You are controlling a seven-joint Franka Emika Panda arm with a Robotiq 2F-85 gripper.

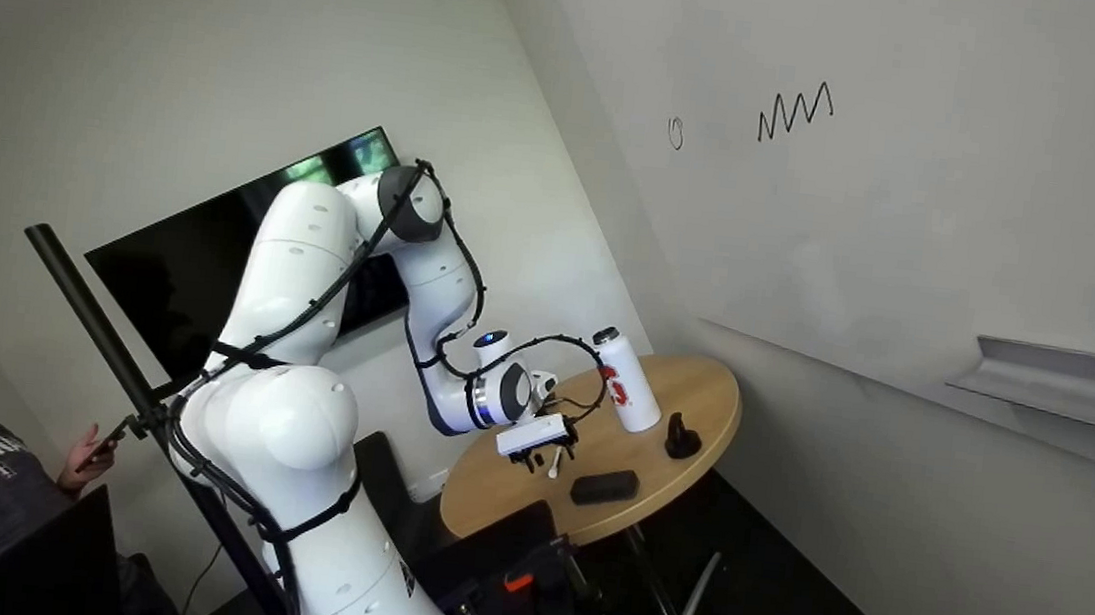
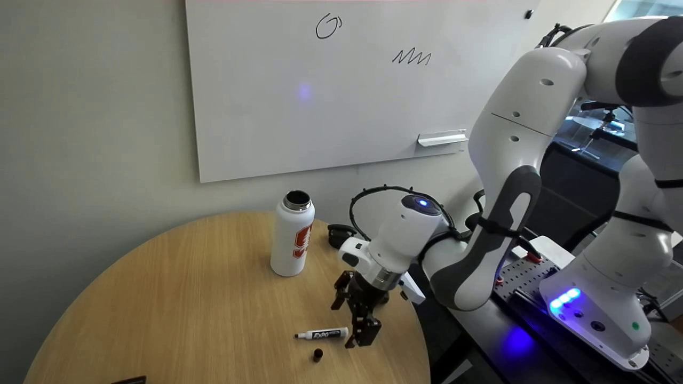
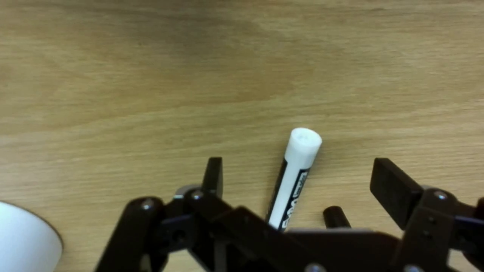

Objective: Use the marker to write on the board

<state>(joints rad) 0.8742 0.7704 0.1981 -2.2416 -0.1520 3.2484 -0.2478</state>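
Covering much of a wall point(image 2: 106, 133), the smooth whiteboard point(image 2: 256, 106) is marked in thin black lines with a round loop and a zigzag, shown in both exterior views. Below it, a round table point(image 2: 176, 298) is surfaced in honey-coloured wood, whose fine, streaked grain is seen in the wrist view. The robot arm point(image 2: 533, 96) is cased in smooth white shells, rounded at the joints and banded with dark grey. A tall white cylindrical bottle point(image 2: 291, 240), printed with a red emblem, is stood upright on the table, its neck ringed with shiny metal. The angular black gripper point(image 3: 297, 176) is positioned over the tabletop with its jaws spread wide, and nothing is gripped. A flat black block point(image 1: 604, 487) with rounded corners is seen near the table's edge. The slim white Expo marker point(image 3: 293, 181) is laid flat on the wood; in the wrist view it is framed between the jaws, with grain visible between its barrel and each fingertip, while its other end is hidden by the gripper. Just beside it, a small dark cylindrical cap point(image 2: 318, 354) is seen, and in an exterior view the marker's dark tip is turned away from the gripper.
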